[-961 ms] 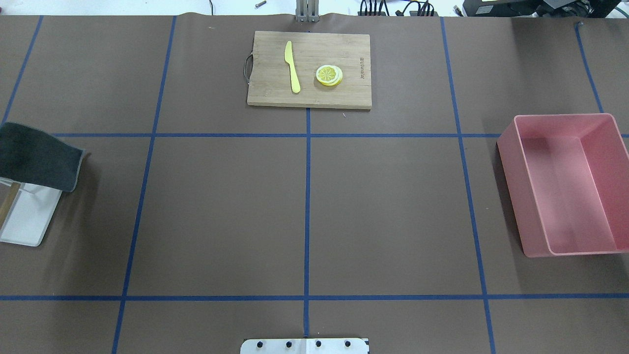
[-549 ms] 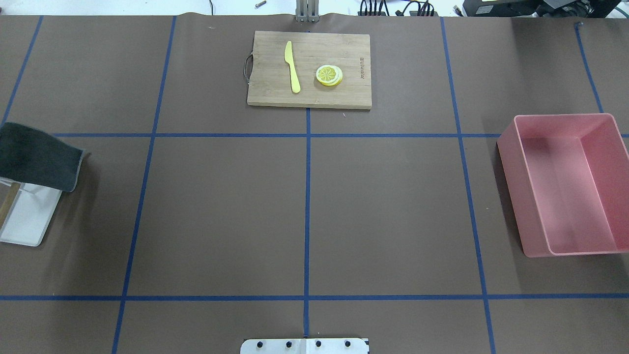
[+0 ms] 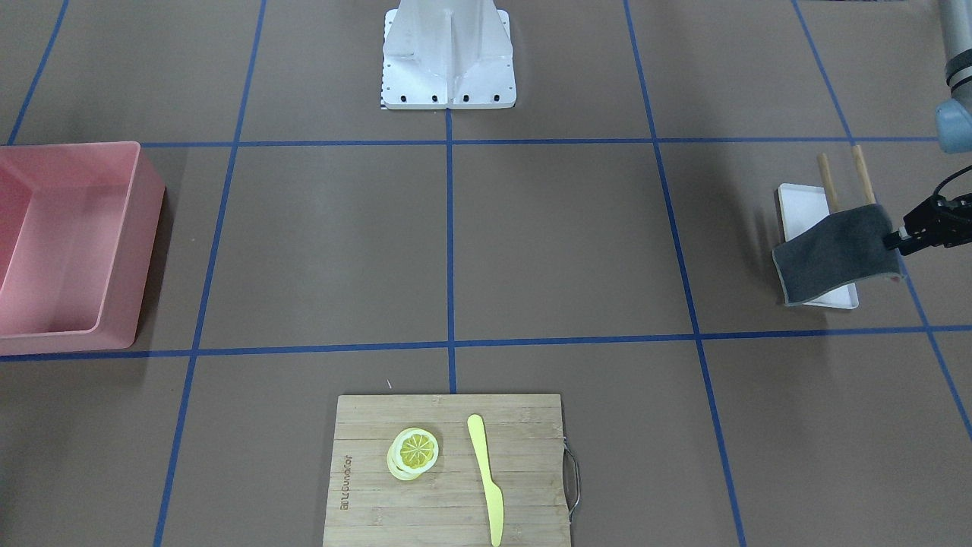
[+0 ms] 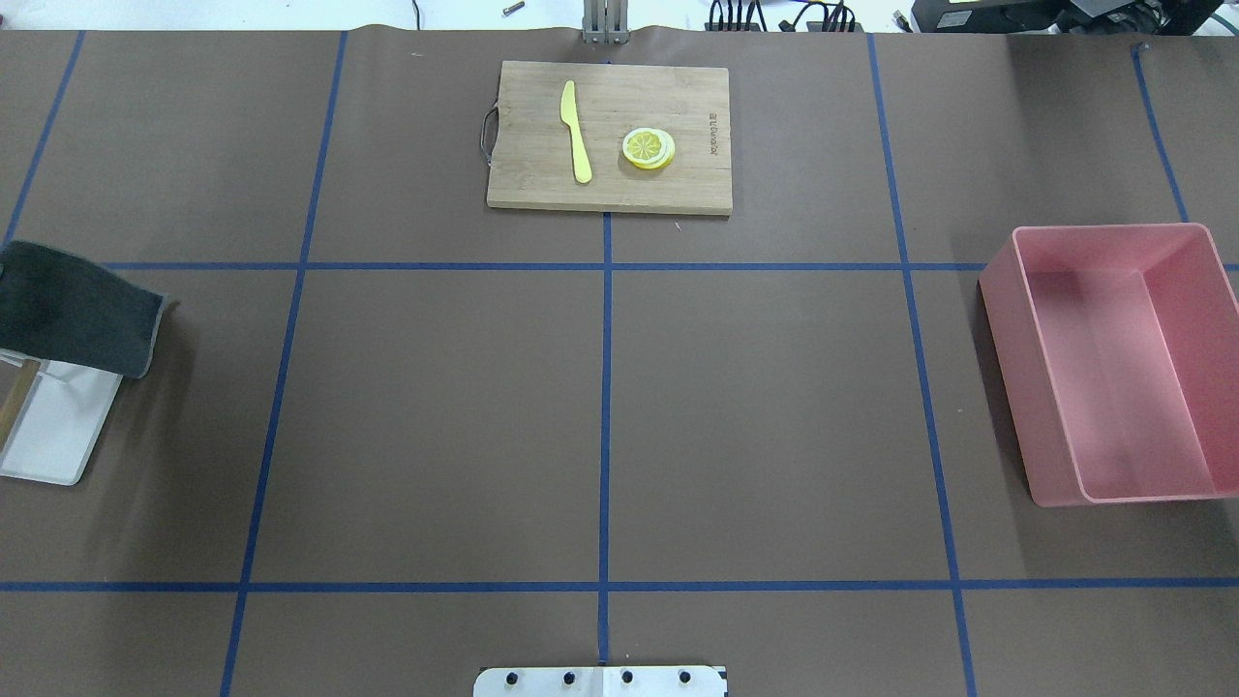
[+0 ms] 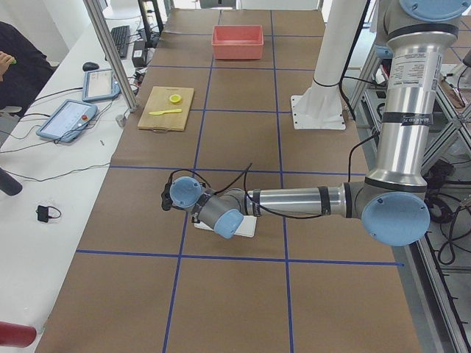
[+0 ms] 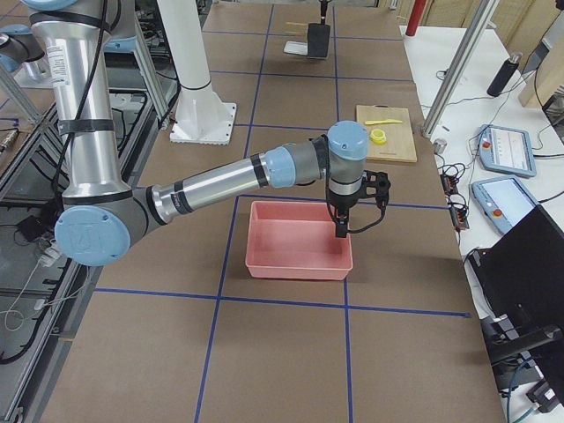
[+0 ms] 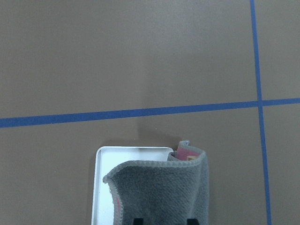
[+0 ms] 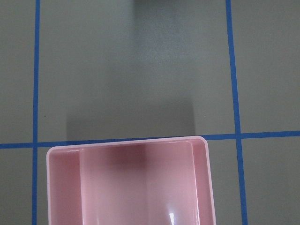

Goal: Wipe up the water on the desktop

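Cloth [image 3: 831, 254] barely shifted; left pincer [image 3: 897, 243] clenched on it, desktop [image 3: 569, 228] below; right pincer [image 6: 342, 227] open.

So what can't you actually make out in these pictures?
Water: none shows on the desktop in any view; a thin film could be too faint.
Left hand: only its fingertips show against the grey cloth in the wrist view, so its grip is unclear.
Right hand: only small in the right-side view, but open.

The bare middle squares of the desktop [image 4: 436, 426] give me passing room. The cutting board [image 4: 608, 136] blocks far centre, the pink bin [image 4: 1113, 368] the right, the white tray [image 4: 58, 436] the left.
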`<state>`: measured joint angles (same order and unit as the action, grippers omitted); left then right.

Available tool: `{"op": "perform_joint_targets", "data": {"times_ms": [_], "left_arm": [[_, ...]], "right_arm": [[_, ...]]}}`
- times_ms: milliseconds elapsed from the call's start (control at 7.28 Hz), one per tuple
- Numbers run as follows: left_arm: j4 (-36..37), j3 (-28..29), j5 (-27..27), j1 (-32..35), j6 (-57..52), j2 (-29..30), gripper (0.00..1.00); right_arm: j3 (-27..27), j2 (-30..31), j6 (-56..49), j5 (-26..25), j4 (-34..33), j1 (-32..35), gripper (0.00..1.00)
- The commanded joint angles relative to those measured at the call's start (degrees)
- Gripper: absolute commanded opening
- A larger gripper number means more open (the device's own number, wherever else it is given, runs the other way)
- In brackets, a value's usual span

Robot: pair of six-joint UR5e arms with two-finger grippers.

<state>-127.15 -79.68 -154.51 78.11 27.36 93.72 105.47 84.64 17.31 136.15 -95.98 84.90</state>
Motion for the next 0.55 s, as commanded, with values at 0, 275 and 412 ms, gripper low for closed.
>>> {"op": "perform_joint_targets", "data": {"times_ms": [0,275,412], "left_arm": [[0.06,0.05,0.0,-0.06,0.07,0.06,0.43],[-0.02,0.49,0.0,-0.06,-0.02,0.15,0.41],[-0.11,0.49,0.0,-0.06,-0.02,0.15,0.38]], "right_arm": [[0.0,0.0,0.0,0.08,-0.09,0.0,1.0],[0.0,0.0,0.0,0.08,-0.09,0.0,1.0],[0.0,0.0,0.0,0.08,-0.09,0.0,1.0]]}}
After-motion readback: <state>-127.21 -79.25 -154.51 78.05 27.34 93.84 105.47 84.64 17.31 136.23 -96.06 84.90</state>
